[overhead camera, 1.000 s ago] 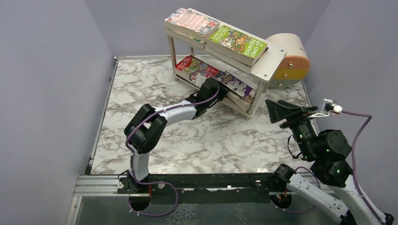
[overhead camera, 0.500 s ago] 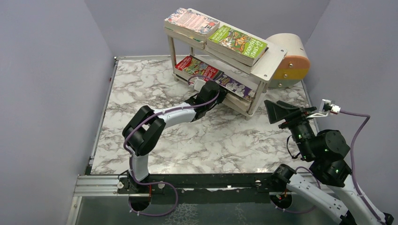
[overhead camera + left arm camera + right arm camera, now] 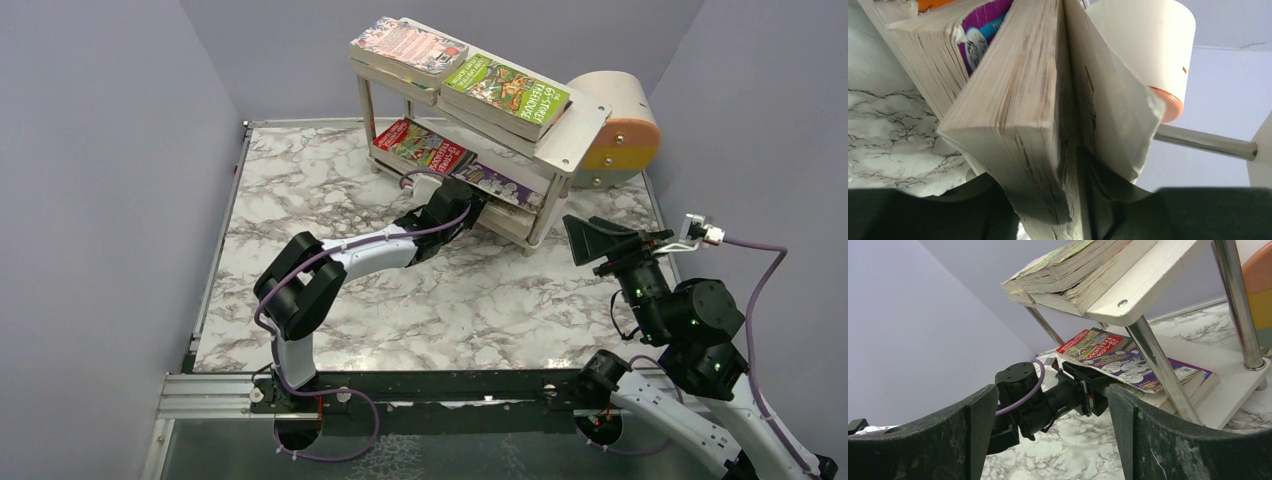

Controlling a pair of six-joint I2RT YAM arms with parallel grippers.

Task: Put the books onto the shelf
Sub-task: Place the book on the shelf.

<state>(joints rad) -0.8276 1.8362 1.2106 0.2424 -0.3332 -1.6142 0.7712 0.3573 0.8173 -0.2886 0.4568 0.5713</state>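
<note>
Left tool [image 3: 478, 207] grip unclear — right tool [image 3: 1052, 390] wide, marble table [image 3: 300, 200], lilac walls [image 3: 100, 150]

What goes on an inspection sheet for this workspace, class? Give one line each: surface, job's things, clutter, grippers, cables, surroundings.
Surface: marble-patterned table.
Job's things: shelf upright; pink-patterned book and green book on stacks on the top tier; red book and purple book on the lower tier.
Clutter: round beige-and-orange box behind the shelf.
Grippers: left gripper at the lower tier's edge by the purple book, grip unclear; right gripper raised, fingers open, empty.
Cables: purple cable along the left arm, another at the right wrist.
Surroundings: plain lilac walls.
</note>
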